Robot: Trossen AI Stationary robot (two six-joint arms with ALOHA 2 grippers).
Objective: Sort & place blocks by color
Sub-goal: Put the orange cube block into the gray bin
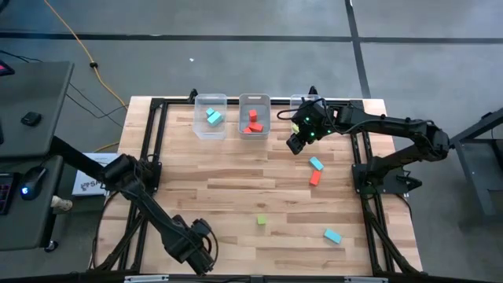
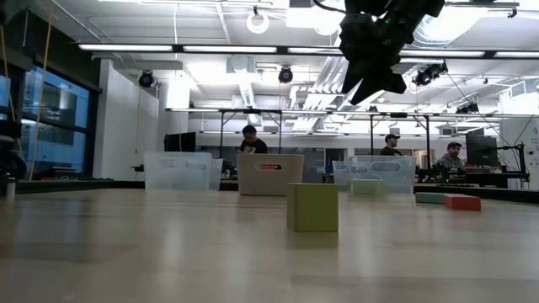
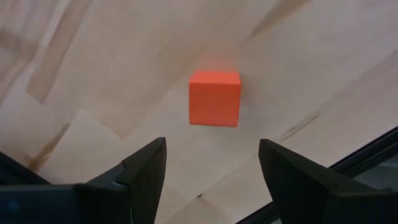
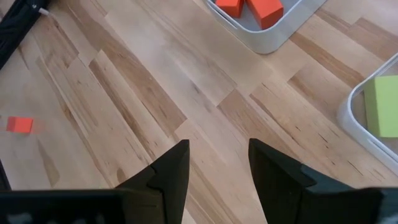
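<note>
Red-orange cube (image 3: 214, 98) sits square on the wood table (image 3: 112, 93); left gripper (image 3: 211, 171) spread, empty; right gripper (image 4: 217, 165) parted, empty.

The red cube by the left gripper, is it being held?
No, the red cube sits on the table ahead of the open left gripper, not touching its fingers.

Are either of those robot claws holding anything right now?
No. The left claw is open above a small red-orange cube, not touching it. The right claw is open and empty over bare table.
</note>
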